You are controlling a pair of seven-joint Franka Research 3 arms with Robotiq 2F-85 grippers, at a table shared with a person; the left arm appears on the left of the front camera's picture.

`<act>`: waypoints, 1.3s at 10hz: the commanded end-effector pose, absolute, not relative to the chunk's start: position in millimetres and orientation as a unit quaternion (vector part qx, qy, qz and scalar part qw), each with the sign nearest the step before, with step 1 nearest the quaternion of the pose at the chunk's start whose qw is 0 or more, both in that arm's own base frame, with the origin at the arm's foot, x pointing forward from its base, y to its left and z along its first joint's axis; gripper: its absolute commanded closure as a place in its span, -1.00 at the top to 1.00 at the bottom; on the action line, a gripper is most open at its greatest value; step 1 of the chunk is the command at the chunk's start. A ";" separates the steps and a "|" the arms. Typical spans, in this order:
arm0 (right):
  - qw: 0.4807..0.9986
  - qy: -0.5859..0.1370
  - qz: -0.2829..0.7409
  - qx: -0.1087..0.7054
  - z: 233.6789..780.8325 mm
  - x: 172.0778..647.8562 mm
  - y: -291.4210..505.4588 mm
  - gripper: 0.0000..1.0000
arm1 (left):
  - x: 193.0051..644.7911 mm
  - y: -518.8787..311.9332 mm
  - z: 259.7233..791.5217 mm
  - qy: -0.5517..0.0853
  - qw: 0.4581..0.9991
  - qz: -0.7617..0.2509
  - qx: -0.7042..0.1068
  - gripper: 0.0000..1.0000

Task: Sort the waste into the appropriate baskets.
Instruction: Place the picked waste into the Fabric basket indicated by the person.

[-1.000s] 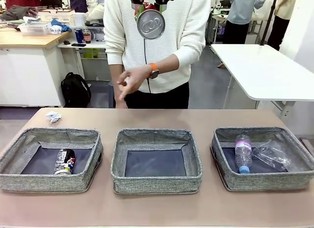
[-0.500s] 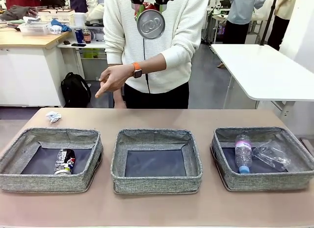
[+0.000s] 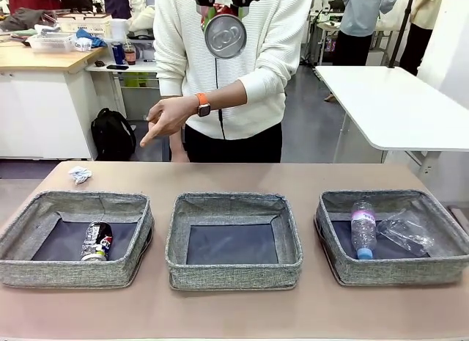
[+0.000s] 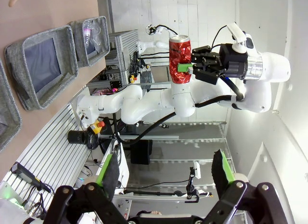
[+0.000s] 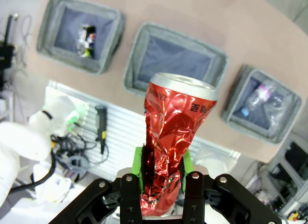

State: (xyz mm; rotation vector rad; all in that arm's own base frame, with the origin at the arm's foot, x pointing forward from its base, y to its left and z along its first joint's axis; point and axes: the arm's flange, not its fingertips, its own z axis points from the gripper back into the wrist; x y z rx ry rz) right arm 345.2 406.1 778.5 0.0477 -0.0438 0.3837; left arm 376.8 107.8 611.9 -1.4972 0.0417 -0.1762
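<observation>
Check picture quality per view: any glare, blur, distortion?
Front view: even, soft light, sharp; the red soda can's silver end shines at the top edge. Left wrist view: rolled sideways, wide-angle bowing, white wall bright at right. Right wrist view: glints on the crumpled can, baskets soft and out of focus behind.

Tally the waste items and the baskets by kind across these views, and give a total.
Soda cans: 2, the dark can in the left basket and the red can in the right gripper
Plastic bottle: 1
Plastic film: 1
Paper wad: 1
Baskets: 3, counting the left basket, the middle basket and the right basket
Total: 8
</observation>
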 end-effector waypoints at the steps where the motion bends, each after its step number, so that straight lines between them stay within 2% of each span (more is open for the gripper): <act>1: 0.970 -0.021 0.241 0.030 767.6 351.7 421.6 -0.30 | 375.0 109.3 614.3 0.015 0.727 -0.088 -0.681 1.00; 2: 0.950 -0.012 0.309 0.042 751.7 356.6 443.8 -0.30 | 375.0 109.3 614.3 0.015 0.727 -0.088 -0.681 1.00; 4: 0.879 0.039 0.467 0.084 697.8 371.1 505.9 -0.30 | 375.0 109.3 614.3 0.015 0.727 -0.088 -0.681 1.00; 6: 0.827 0.077 0.545 0.116 643.3 386.7 552.7 -0.30 | 375.0 109.3 614.3 0.015 0.727 -0.088 -0.681 1.00; 7: 0.821 0.082 0.551 0.122 623.9 395.2 562.6 -0.30 | 377.1 107.8 611.5 0.019 0.729 -0.080 -0.680 1.00; 9: 0.827 0.032 0.549 0.118 602.9 408.9 560.3 -0.30 | 356.9 151.7 622.1 0.089 0.793 -0.065 -0.599 1.00; 10: 0.833 0.017 0.537 0.132 600.7 410.2 559.5 -0.30 | 344.9 181.8 626.5 0.096 0.816 -0.023 -0.569 1.00; 11: 0.825 0.069 0.548 0.118 579.7 399.3 562.3 -0.30 | 328.5 206.6 626.9 0.096 0.824 0.006 -0.559 1.00; 13: 0.830 0.053 0.541 0.125 584.3 408.2 560.0 -0.30 | 327.6 218.1 614.8 0.032 0.816 0.048 -0.575 1.00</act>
